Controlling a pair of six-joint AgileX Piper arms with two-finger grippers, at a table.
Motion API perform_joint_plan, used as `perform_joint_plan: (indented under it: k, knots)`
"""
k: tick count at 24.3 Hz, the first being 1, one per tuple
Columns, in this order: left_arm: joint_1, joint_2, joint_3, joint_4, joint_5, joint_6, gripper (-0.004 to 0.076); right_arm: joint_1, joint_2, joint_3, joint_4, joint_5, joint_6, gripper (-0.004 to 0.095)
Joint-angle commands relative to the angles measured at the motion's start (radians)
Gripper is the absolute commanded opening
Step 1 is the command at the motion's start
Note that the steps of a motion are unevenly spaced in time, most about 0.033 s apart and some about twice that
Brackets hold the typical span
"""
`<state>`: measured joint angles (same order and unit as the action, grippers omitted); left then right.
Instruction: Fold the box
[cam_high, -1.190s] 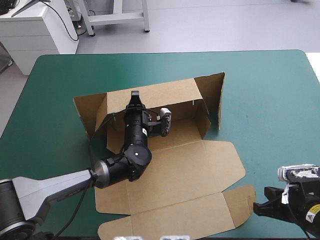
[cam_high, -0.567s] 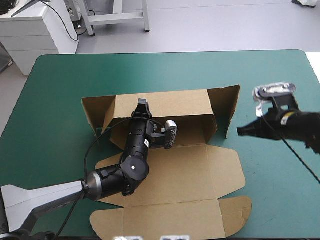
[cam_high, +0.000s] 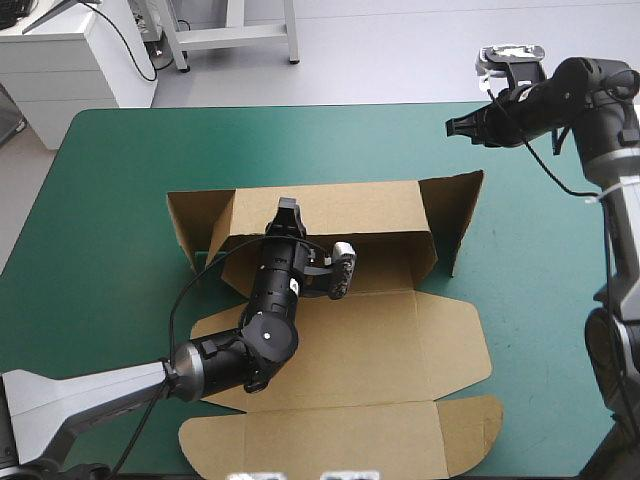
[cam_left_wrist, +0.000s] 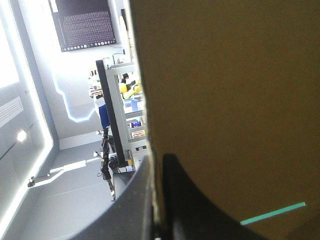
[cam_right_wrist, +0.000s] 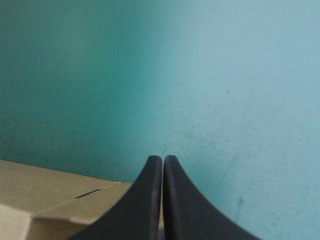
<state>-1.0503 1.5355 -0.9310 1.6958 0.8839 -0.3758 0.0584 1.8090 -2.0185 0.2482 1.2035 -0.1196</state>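
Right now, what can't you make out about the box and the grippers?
High view: how the left gripper meets the back wall of the box; its own fingers cover the spot.
High view: the box floor under the left arm.
Left wrist view: the rest of the box; one brown wall fills the right part of the picture.
Right wrist view: past the shut right gripper, only one box corner shows; the rest is cut off.

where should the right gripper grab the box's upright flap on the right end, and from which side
Grip the flap by its free top edge, coming down from above on its outer side. It stands upright and splays outward, so both faces are open there, while the left gripper pinches the back wall. The right gripper is shut and would need to open first.
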Motion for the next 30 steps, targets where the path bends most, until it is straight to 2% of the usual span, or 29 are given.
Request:
perform_joint_plan:
  k: [1, 7, 14, 20, 26, 30]
  knots:
    - [-0.012, -0.035, -0.018, 0.044, -0.006, 0.005, -0.0008, -0.014, 0.052, -0.078, 0.036, 0.021, -0.013, -0.0002]
    - [-0.008, -0.035, -0.018, 0.044, 0.012, 0.005, -0.0008, -0.014, 0.092, -0.061, 0.081, 0.042, -0.033, -0.0002]
    - [0.003, -0.035, -0.018, 0.044, 0.055, 0.005, -0.0008, -0.024, -0.013, 0.160, 0.079, 0.042, -0.118, -0.0002]
    - [0.003, -0.035, -0.018, 0.044, 0.051, 0.005, -0.0008, -0.121, -0.138, 0.343, 0.141, 0.042, -0.193, -0.0002]
    - [0.022, -0.035, -0.047, 0.039, 0.048, 0.005, -0.0008, -0.187, -0.178, 0.376, 0.214, 0.038, -0.237, -0.0002]
    - [0.024, -0.035, -0.053, 0.039, 0.039, 0.005, -0.0008, -0.187, -0.170, 0.376, 0.269, -0.127, -0.253, -0.0002]
